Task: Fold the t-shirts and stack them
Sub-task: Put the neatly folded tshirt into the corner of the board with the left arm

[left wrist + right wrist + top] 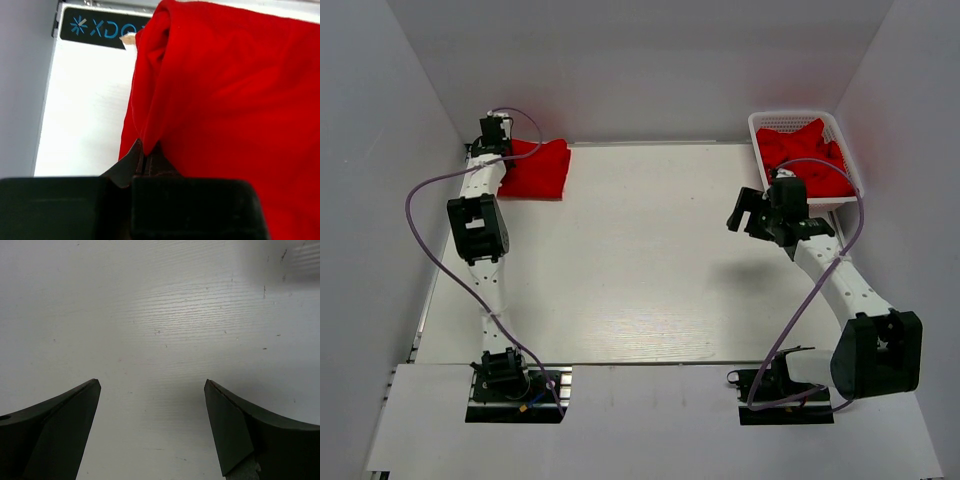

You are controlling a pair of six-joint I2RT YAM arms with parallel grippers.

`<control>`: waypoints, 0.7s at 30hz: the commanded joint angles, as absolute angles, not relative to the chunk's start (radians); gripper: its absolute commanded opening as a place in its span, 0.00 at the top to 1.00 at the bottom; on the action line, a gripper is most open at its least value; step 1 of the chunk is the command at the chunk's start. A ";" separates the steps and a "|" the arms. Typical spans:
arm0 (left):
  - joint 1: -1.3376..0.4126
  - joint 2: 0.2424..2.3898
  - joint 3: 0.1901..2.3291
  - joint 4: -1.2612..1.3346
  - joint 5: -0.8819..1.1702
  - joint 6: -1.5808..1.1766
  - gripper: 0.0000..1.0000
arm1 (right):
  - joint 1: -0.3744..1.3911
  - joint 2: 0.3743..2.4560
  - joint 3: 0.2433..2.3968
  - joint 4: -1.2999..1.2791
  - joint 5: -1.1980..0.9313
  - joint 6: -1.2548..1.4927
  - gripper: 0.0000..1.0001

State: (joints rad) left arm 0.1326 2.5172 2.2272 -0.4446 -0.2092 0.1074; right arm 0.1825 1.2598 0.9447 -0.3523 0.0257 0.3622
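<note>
White surface [650, 260] on my feed, pretty much as usual. Left hand [144, 159] is clamped tight on a fold of the red t-shirt [538, 170], which lies in the far left corner. Right hand [151, 385] hangs wide open over the surface, gripping nothing, near the white basket [790, 118] that holds more crumpled red t-shirts [805, 160].

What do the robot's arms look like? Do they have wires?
The left arm and right arm are white tubes with chunky black joints. A thin lilac cable loops along each. The left gripper and right gripper are black, with two pointy fingers.
</note>
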 commanded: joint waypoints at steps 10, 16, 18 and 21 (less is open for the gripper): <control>0.222 2.500 2.306 -0.387 -0.184 0.092 1.00 | 0.176 1.296 1.003 -0.324 0.048 0.365 0.10; 0.242 2.500 2.315 -0.407 -0.184 0.071 1.00 | 0.179 1.301 1.003 -0.324 0.037 0.367 0.10; 0.252 2.488 2.315 -0.419 -0.186 0.051 0.85 | 0.176 1.304 1.009 -0.324 0.038 0.364 0.10; 0.252 2.450 2.279 -0.394 -0.173 0.051 0.00 | 0.179 1.308 1.012 -0.330 0.029 0.357 0.10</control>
State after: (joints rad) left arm 0.2508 2.5252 2.2730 -0.4110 -0.1852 0.0708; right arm 0.1825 1.3006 0.9672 -0.3481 0.0299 0.3630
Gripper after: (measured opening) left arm 0.828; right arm 0.904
